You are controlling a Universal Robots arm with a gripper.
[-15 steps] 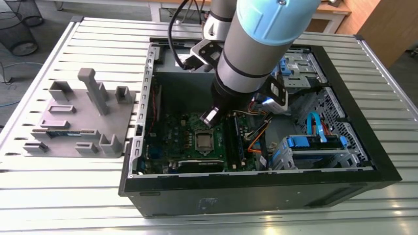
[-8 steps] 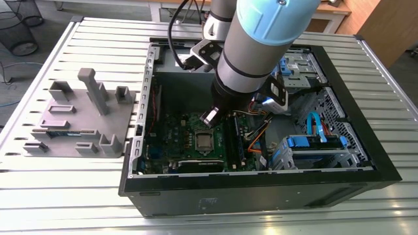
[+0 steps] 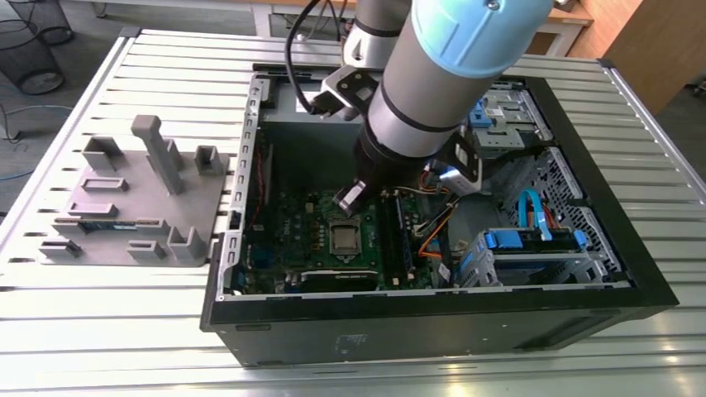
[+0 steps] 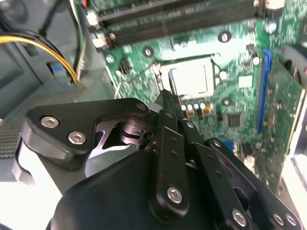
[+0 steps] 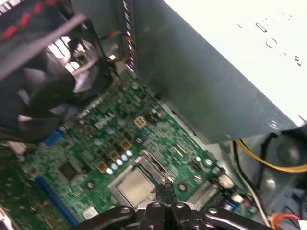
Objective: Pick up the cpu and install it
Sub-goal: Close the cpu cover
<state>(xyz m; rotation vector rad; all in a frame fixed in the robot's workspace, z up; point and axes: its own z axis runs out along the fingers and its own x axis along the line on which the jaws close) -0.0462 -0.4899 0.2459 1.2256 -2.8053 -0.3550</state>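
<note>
Exterior view: the open computer case (image 3: 441,331) lay on its side on the slatted metal table (image 3: 132,331). The arm reached down into it from 12 o'clock.

The gripper (image 3: 350,201) hung low over the green motherboard (image 3: 287,223). The cpu (image 3: 345,240) sat flat in its socket near the middle of the board, silver top up. It lay at 6 o'clock from the claw tips and just beside them.

In the second wrist view the gripper (image 4: 165,98) had its two fingers drawn together into one narrow point, with nothing seen between them. That point sat at the edge of the socket frame, right against the rim of the cpu (image 4: 192,79). Whether it touched the chip itself could not be told. The dark memory slots (image 4: 182,19) ran across the board on the far side of the socket.

The first wrist view agreed: the gripper (image 5: 163,191) was pinched closed at the socket's edge, with the cpu (image 5: 132,188) just beside the tips. A black fan (image 5: 38,91) and the pale power supply box (image 5: 216,62) stood beyond the board.

At 9 o'clock from the case, well apart, was a grey parts fixture (image 3: 210,207) with a memory stick (image 3: 107,223) lying in it.
</note>
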